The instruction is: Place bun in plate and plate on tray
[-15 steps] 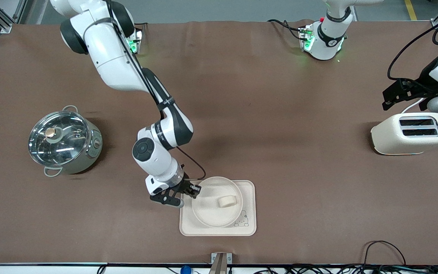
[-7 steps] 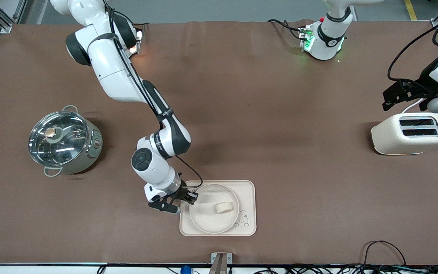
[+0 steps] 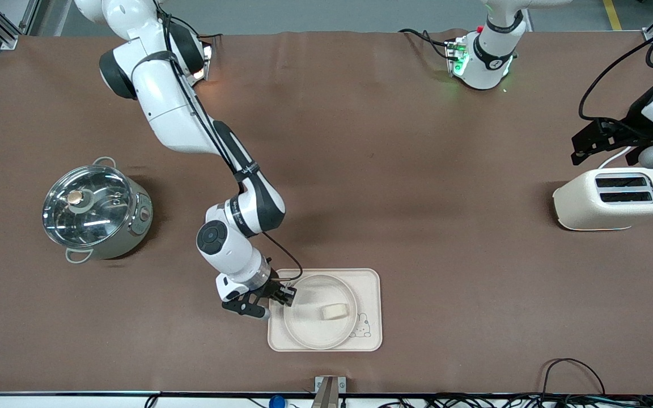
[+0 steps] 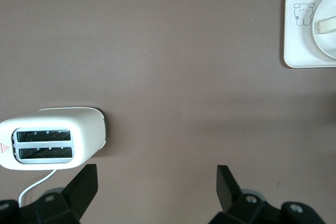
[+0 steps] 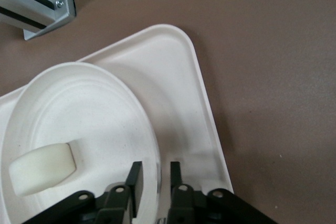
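Observation:
The round cream plate lies on the cream tray with the rabbit drawing. The small cream bun lies in the plate. My right gripper is low over the plate's edge toward the right arm's end. In the right wrist view its fingers straddle the plate rim with a small gap on each side, so my right gripper is slightly open. The bun and tray show there too. My left gripper waits open and empty above the toaster; it shows wide open.
A cream toaster stands at the left arm's end of the table, also in the left wrist view. A steel pot with a glass lid stands at the right arm's end. Cables run along the table edge nearest the front camera.
The plate with the bun has come down onto the tray, with my right gripper following it down. In the last half second almost nothing moved. The left arm has not moved.

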Motion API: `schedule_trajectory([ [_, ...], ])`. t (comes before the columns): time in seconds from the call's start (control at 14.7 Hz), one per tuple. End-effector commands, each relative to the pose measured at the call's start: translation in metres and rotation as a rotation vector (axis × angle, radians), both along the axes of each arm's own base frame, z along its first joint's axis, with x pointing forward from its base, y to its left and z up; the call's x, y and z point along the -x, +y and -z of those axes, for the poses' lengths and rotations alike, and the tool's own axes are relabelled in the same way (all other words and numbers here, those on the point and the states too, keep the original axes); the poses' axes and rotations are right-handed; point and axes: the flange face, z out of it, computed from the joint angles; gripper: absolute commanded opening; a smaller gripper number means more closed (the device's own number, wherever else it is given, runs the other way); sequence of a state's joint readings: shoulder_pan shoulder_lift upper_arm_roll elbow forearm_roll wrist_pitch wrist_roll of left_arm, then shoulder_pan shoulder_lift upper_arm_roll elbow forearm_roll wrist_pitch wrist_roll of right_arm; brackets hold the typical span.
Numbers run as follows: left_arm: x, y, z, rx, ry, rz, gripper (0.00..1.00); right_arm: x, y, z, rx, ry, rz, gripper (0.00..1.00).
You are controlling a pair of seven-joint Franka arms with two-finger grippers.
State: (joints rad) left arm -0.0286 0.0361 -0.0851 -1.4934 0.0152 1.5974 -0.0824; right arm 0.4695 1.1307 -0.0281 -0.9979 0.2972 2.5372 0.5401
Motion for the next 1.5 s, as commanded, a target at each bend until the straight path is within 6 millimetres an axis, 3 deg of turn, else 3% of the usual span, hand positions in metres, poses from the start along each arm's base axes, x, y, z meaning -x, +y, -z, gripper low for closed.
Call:
schedule_trajectory([
  [0.0, -0.002, 0.003, -0.003, 0.005, -0.010, 0.012, 1.00, -0.006, -0.002, -0.028, -0.051, -0.014, 0.031, 0.82],
  [0.07, -0.002, 0.003, -0.003, 0.005, -0.010, 0.012, 1.00, -0.005, -0.002, -0.032, -0.053, -0.005, 0.031, 0.95],
  [0.14, -0.002, 0.002, -0.003, 0.005, -0.010, 0.013, 1.00, -0.002, -0.006, -0.037, -0.046, 0.008, 0.030, 1.00],
  [0.48, -0.002, 0.002, -0.003, 0.005, -0.010, 0.013, 1.00, 0.036, -0.037, -0.097, 0.007, 0.093, 0.021, 1.00],
  [0.75, -0.002, 0.002, -0.003, 0.005, -0.010, 0.013, 1.00, 0.068, -0.080, -0.155, 0.064, 0.129, 0.013, 1.00],
  [0.88, -0.002, 0.002, -0.003, 0.005, -0.010, 0.013, 1.00, 0.077, -0.112, -0.190, 0.167, 0.195, -0.044, 1.00],
  [1.16, -0.002, 0.002, -0.003, 0.005, -0.010, 0.012, 1.00, 0.106, -0.171, -0.290, 0.199, 0.283, -0.028, 1.00],
  [1.29, -0.002, 0.002, -0.003, 0.003, -0.010, 0.012, 1.00, 0.126, -0.213, -0.340, 0.185, 0.317, 0.002, 1.00],
  [1.43, -0.002, 0.002, -0.003, 0.003, -0.010, 0.012, 1.00, 0.150, -0.237, -0.375, 0.223, 0.336, 0.007, 1.00],
])
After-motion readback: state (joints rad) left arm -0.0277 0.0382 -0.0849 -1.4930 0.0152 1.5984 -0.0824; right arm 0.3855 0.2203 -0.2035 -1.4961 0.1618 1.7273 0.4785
